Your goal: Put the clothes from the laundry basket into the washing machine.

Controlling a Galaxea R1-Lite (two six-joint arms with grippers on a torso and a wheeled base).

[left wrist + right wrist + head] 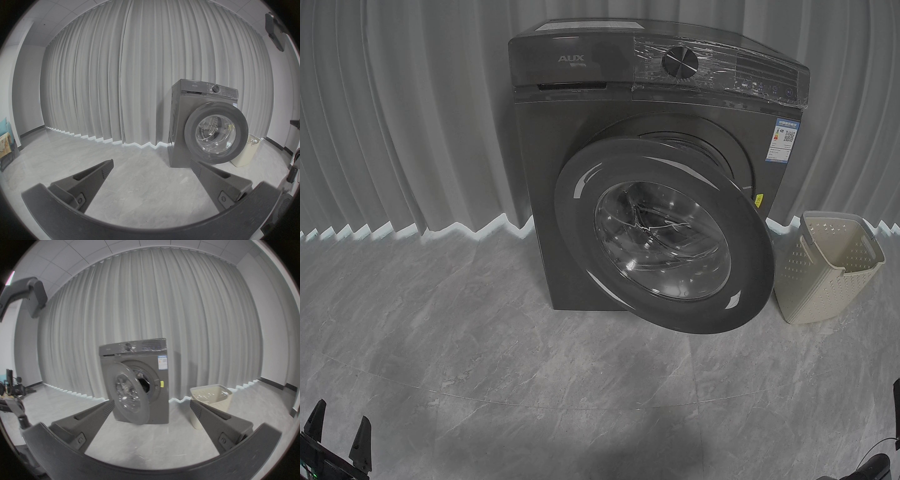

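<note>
Laundry basket (831,269) stands just beside the washing machine (562,187), whose door (669,237) hangs open; my left fingers (90,178) and right fingers (218,421) are spread apart, empty.

floor (487,350): grey marbled tiles | curtain (425,125): pale pleats, hem reaching floor

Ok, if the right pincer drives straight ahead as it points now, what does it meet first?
Likely the open door of the washing machine, far ahead of the right pincer; floor between looks free.
</note>
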